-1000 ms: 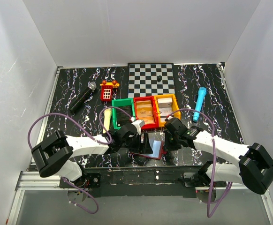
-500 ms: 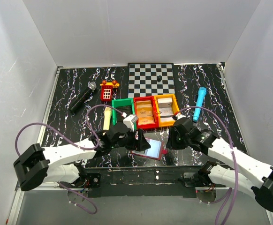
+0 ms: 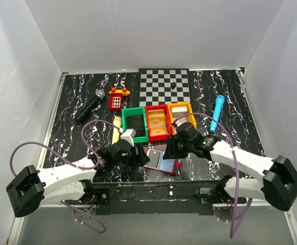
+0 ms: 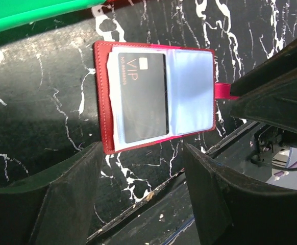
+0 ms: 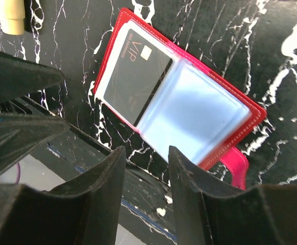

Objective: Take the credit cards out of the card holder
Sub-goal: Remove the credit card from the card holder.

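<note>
Two grippers hang spread and empty over the card holder (image 4: 189, 97): the left gripper (image 4: 143, 171) at the bottom of its wrist view, the right gripper (image 5: 146, 158) at the bottom of its own. The holder lies open and flat, low centre in the top view, near the table's front edge. One dark credit card (image 4: 142, 97) marked VIP sits in one sleeve; the other sleeve looks empty. Which way the sleeve opens I cannot tell. To do this well, I judge one gripper should pin the empty half while the other slides the card along its sleeve, since the glossy holder may skate. The table (image 3: 77, 138) is black with white veining and carries a green bin (image 3: 124, 125), red bin (image 3: 157, 107) and yellow bin (image 3: 179, 104) just above the holder. White walls (image 3: 36, 51) close it in.
</note>
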`<state>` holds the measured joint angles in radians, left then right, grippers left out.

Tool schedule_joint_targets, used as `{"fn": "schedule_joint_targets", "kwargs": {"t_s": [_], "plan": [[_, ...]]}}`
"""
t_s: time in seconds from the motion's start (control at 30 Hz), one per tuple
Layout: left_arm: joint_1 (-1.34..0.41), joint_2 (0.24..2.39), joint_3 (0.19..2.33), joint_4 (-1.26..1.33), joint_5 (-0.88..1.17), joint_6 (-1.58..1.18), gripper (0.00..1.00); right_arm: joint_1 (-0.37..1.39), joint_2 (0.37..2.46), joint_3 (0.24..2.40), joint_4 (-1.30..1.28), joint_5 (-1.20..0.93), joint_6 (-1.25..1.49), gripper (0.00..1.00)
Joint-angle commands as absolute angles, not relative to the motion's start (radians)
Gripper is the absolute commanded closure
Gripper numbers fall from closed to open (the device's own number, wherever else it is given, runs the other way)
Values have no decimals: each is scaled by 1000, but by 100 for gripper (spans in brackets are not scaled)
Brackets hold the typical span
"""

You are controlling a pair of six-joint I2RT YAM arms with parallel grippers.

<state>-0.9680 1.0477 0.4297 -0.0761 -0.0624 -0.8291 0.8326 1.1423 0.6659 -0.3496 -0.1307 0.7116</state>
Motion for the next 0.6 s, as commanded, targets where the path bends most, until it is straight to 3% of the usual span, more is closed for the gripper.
{"fn": "schedule_joint_targets", "kwargs": {"t_s": [0.0,0.57], "plan": [[-965,996,396,-75,-100,-847,38,851,1262,736,-219,-163,744,52],[-965,862,341,-117,-114,-862,37,897,1538,862,-248,-150,723,52]]}}
